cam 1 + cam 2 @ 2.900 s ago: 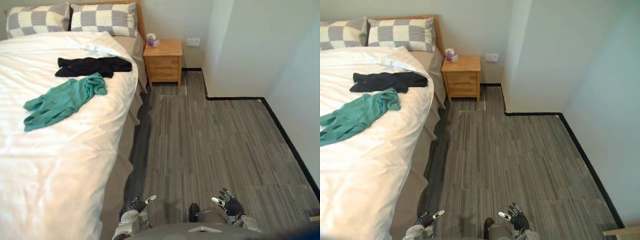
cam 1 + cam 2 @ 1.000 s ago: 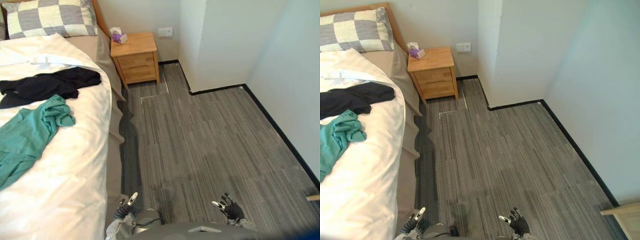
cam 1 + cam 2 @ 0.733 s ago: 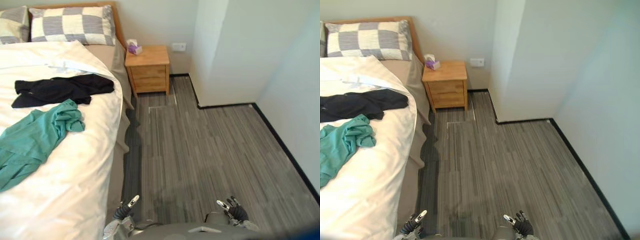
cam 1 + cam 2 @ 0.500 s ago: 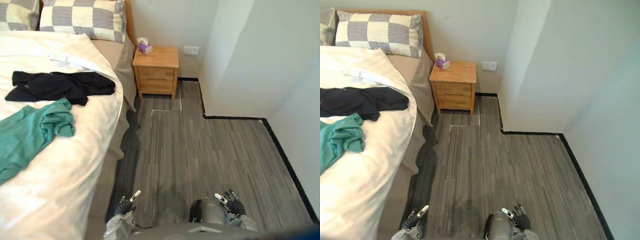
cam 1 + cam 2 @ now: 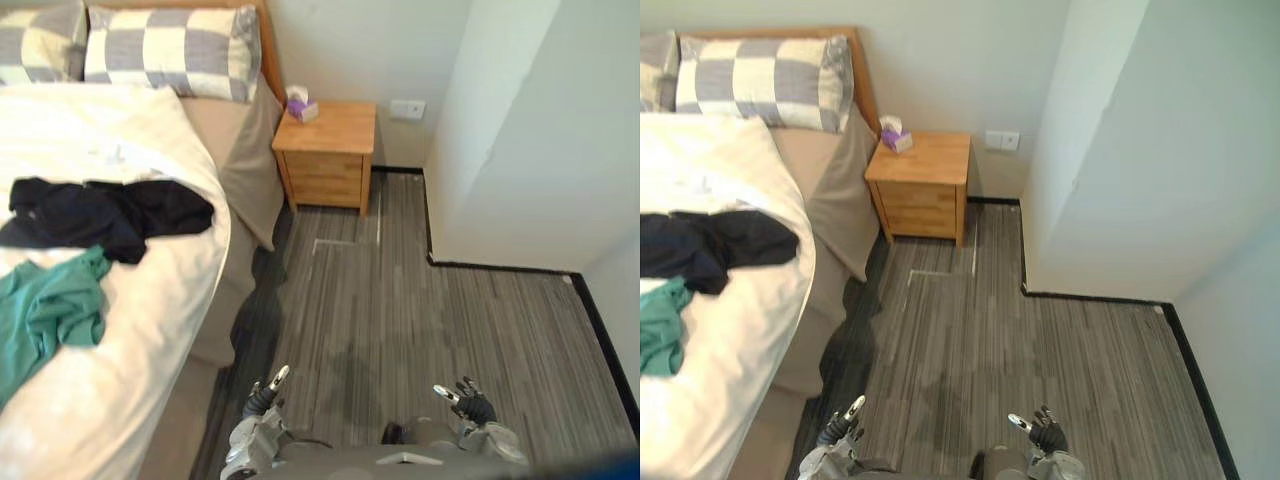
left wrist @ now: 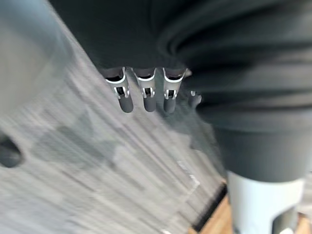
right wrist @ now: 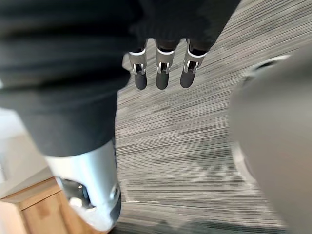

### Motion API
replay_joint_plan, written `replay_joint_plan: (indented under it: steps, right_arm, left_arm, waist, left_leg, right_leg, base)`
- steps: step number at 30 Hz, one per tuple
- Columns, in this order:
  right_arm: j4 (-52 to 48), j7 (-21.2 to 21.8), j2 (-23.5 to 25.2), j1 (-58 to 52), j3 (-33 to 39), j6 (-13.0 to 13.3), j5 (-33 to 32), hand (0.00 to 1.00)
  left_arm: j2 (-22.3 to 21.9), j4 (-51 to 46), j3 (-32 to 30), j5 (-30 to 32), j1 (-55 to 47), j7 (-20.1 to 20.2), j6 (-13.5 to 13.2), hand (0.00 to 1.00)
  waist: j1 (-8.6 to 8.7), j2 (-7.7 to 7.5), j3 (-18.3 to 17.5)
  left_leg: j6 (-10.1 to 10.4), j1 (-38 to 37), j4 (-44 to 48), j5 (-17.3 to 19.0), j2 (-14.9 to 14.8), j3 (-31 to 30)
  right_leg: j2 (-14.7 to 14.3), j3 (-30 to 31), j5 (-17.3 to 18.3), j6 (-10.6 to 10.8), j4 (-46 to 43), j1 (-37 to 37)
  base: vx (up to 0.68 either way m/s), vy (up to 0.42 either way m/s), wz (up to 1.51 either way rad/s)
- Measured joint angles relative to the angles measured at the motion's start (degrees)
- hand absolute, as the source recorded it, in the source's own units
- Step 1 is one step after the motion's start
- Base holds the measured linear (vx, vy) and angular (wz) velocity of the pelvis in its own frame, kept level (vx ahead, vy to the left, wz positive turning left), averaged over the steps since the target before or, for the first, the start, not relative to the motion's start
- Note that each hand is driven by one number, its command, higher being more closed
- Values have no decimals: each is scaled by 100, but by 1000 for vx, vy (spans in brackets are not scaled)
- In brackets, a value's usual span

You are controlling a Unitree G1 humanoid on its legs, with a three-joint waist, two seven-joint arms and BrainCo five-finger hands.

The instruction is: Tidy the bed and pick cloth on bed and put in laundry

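A black garment lies crumpled across the white duvet of the bed at the left. A teal garment lies bunched just in front of it, near the view's left edge. Both of my hands hang low over the floor, well apart from the bed and the clothes. My left hand shows near the bed's side with relaxed, straight fingers and nothing in it. My right hand hangs over the carpet, its fingers also straight and empty.
Two checked pillows lean against the headboard. A wooden nightstand with a tissue box stands beside the bed. A white wall corner juts out on the right. Grey striped carpet stretches between bed and wall.
The whole picture has shifted as the camera moved: the bed now sits further left and the nightstand nearer the middle. The clothes have not moved on the bed. Both hands still hang empty.
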State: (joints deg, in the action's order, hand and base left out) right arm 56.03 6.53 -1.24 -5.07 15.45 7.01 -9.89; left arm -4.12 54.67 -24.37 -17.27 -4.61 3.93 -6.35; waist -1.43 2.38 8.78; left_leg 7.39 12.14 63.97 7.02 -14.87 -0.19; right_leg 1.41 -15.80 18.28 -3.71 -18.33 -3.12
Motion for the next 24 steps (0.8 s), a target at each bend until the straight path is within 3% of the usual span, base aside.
replay_joint_plan:
  steps: [3,4,5,6,7,8,9,11,14,16,17,18,19,20,21,23,24]
  right_arm:
    - [0,39,89,32,30,15,-1,0]
    - [-3,91,148,34,39,17,0,0]
    - [-6,140,192,35,39,29,4,0]
    - [-32,200,237,32,35,57,7,0]
    - [15,211,340,19,-32,82,7,0]
    - [-6,218,417,20,-92,91,8,0]
    - [-41,223,519,58,-267,125,8,0]
    - [4,207,524,88,-415,113,130,0]
    - [-24,145,521,90,-399,4,361,0]
    - [31,130,513,90,-119,-54,465,0]
    - [61,118,527,115,-2,-78,465,0]
    - [128,117,505,185,179,-103,465,0]
    - [141,114,462,174,223,-103,466,0]
    - [235,120,270,125,203,-102,503,0]
    - [236,120,222,99,203,-100,523,0]
    - [40,145,223,88,184,-61,620,0]
    - [-25,158,232,81,183,-29,621,0]
  left_arm:
    - [28,1,4,3,-61,50,-83,0]
    - [48,1,8,-2,-77,80,-110,0]
    - [67,0,9,-11,-73,84,-138,0]
    - [73,2,27,-14,-60,86,-161,0]
    - [208,13,27,-78,-64,85,-157,0]
    - [265,7,50,-88,-50,82,-144,0]
    - [302,-3,92,-155,108,79,-128,0]
    - [309,-6,133,-250,156,71,-51,0]
    - [301,-44,204,-424,127,66,-5,0]
    - [306,-98,432,-456,101,47,81,0]
    - [344,-88,477,-452,96,44,110,0]
    - [507,37,676,-451,75,42,119,0]
    - [575,93,791,-449,78,39,134,0]
    - [645,183,1056,-450,25,31,174,0]
    - [646,203,1096,-458,33,23,176,0]
    - [623,281,1087,-654,-25,-32,166,0]
    - [624,281,1086,-703,-30,-33,164,0]
  waist:
    - [-152,-76,26]
    - [-219,-143,63]
    - [-238,-199,95]
    - [-249,-222,110]
    - [-289,-411,104]
    - [-265,-492,60]
    - [-228,-555,69]
    - [-282,-546,78]
    - [-406,-505,69]
    - [-441,-450,38]
    - [-454,-493,35]
    - [-386,-622,-38]
    - [-337,-665,-37]
    - [-228,-591,-76]
    - [-220,-541,-76]
    - [-237,-466,-39]
    - [-211,-466,-38]
  left_leg:
    - [-130,465,-950,506,219,498]
    - [-227,540,-1832,581,392,806]
    - [-307,548,-2560,512,540,1054]
    - [-472,566,-3606,177,679,1362]
    - [-983,465,-4000,-232,892,1658]
    - [-1010,438,-4087,-240,978,1707]
    - [-1108,501,-3997,-233,984,1845]
    - [-1201,421,-3790,-192,871,2377]
    - [-1562,5,-3882,40,798,2847]
    - [-1371,-316,-4198,491,916,2858]
    - [-1222,-418,-4368,590,1055,2786]
    - [-1111,-656,-4762,630,1342,2710]
    - [-1093,-809,-4912,615,1482,2624]
    - [-1108,-1111,-5184,598,1673,2349]
    - [-1115,-1188,-5225,598,1704,2256]
    - [-1176,-1477,-5339,626,1727,1859]
    - [-1178,-1560,-5402,627,1727,1728]
  right_leg:
    - [87,250,-88,162,425,-444]
    - [211,327,-79,251,577,-689]
    - [318,341,-52,312,656,-815]
    - [413,350,42,478,701,-948]
    - [593,433,120,654,771,-1092]
    - [658,402,14,629,820,-1088]
    - [664,460,-356,570,958,-1094]
    - [699,633,-959,640,1112,-1276]
    - [711,698,-1255,630,1000,-1483]
    - [760,688,-1194,780,335,-1321]
    - [854,658,-1104,899,-133,-1152]
    - [1159,572,-1137,992,-1320,-677]
    - [1325,563,-1357,1065,-1851,-403]
    - [1482,611,-2139,1214,-2868,-18]
    - [1506,640,-2065,1174,-3271,180]
    - [1464,583,-1107,865,-4059,1007]
    - [1445,505,-942,845,-4058,1196]
  base:
    - [488,46,-54]
    - [421,109,-41]
    - [633,206,-37]
    - [637,246,-28]
    - [630,237,-6]
    - [630,238,20]
    - [586,222,31]
    - [498,237,13]
    - [287,144,-9]
    - [175,103,3]
    - [148,98,33]
    - [142,58,51]
    - [217,53,88]
    - [267,66,71]
    - [327,78,68]
    - [303,36,60]
    - [265,-28,105]
